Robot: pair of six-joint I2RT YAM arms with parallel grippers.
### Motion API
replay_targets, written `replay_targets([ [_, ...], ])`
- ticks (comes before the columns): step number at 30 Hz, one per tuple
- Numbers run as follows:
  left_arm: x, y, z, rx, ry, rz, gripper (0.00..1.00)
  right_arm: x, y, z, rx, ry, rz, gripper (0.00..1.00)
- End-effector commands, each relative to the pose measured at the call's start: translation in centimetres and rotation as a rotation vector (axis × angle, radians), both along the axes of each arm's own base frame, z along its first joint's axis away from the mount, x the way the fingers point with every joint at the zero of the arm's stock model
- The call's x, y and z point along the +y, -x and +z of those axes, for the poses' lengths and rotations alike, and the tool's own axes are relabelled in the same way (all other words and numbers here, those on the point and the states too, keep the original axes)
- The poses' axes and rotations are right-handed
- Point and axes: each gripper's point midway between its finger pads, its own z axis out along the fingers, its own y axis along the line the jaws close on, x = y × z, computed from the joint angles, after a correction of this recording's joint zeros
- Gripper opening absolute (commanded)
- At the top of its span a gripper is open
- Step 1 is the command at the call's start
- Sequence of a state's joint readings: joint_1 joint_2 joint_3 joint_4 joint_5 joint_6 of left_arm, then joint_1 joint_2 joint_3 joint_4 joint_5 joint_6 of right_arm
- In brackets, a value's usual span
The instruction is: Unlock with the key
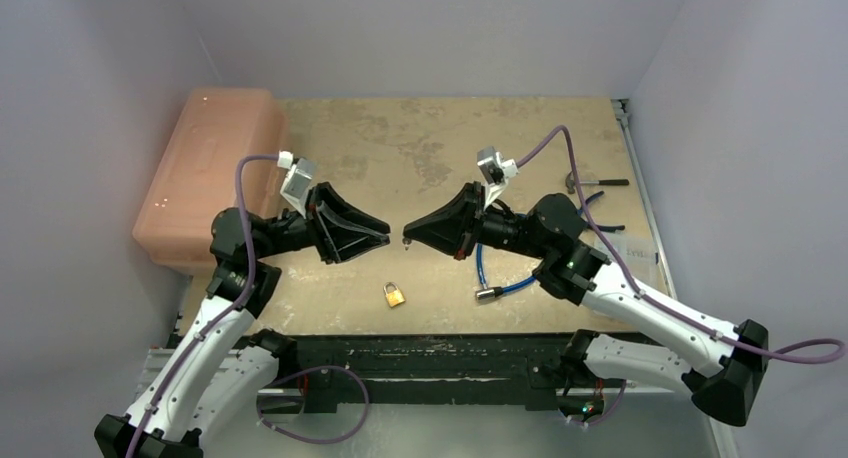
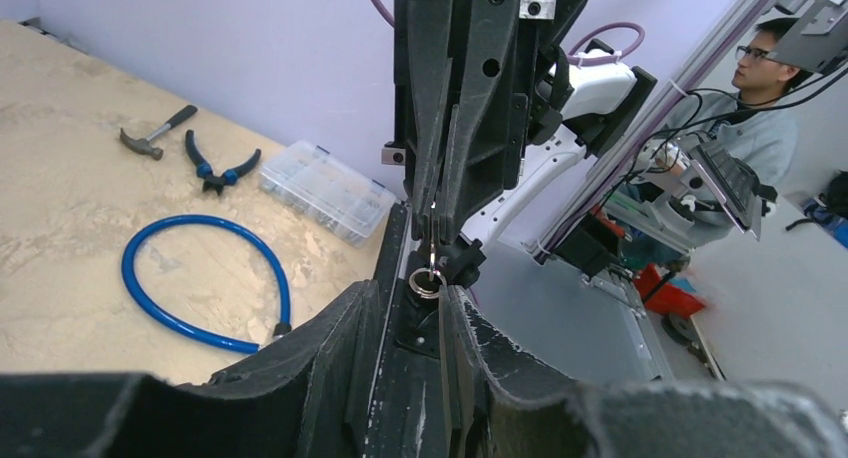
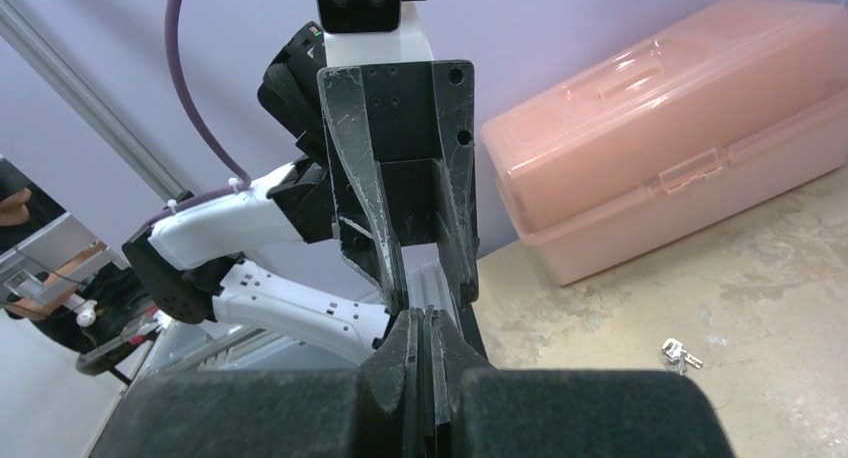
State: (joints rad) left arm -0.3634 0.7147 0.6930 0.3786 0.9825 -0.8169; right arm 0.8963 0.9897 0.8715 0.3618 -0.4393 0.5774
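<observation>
A small brass padlock [image 1: 394, 295] lies on the table near the front edge, below and between my two grippers. My right gripper [image 1: 408, 230] is shut on the key [image 2: 433, 246], seen edge-on in the left wrist view with its ring [image 2: 428, 284] hanging from it. In the right wrist view my right gripper [image 3: 422, 318] is closed tight. My left gripper [image 1: 385, 240] faces it tip to tip, above the table. It is open, and the ring sits just short of the tips of my left gripper [image 2: 415, 293]. The padlock is out of both wrist views.
A pink plastic box [image 1: 215, 168] stands at the back left. A blue cable [image 1: 500, 278], a hammer [image 1: 590, 183], pliers [image 2: 220, 168] and a clear parts box [image 2: 325, 188] lie on the right. A small silvery item [image 3: 682, 354] lies on the table.
</observation>
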Motion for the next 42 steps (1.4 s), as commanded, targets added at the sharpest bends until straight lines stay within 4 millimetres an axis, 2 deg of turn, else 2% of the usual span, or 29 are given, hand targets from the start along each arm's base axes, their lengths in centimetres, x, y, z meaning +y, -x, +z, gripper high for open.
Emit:
replay_targets([
  [1,-0.1,1.0,1.8,-0.069,0.022,-0.038,0.32,0.0,0.5,3.8,-0.041,-0.084,0.025,0.0],
  [27,-1.3,0.1,0.4,-0.036,0.01,-0.051,0.25,1.2,0.0,3.2,-0.018,-0.065,0.05,0.0],
  [30,-1.4,0.0,0.3,-0.031,0.009,-0.05,0.2,1.3,0.0,3.1,-0.016,-0.066,0.054,0.0],
  [35,-1.4,-0.3,0.2,-0.023,0.007,-0.036,0.0,1.4,0.0,3.0,-0.014,-0.063,0.057,0.0],
  [39,-1.3,-0.3,0.3,-0.028,0.013,-0.023,0.0,1.4,-0.2,2.8,-0.001,-0.062,0.048,0.0],
  [42,-1.2,-0.6,0.5,-0.027,0.022,0.0,0.0,1.2,-0.7,2.8,0.016,-0.059,0.013,0.63],
])
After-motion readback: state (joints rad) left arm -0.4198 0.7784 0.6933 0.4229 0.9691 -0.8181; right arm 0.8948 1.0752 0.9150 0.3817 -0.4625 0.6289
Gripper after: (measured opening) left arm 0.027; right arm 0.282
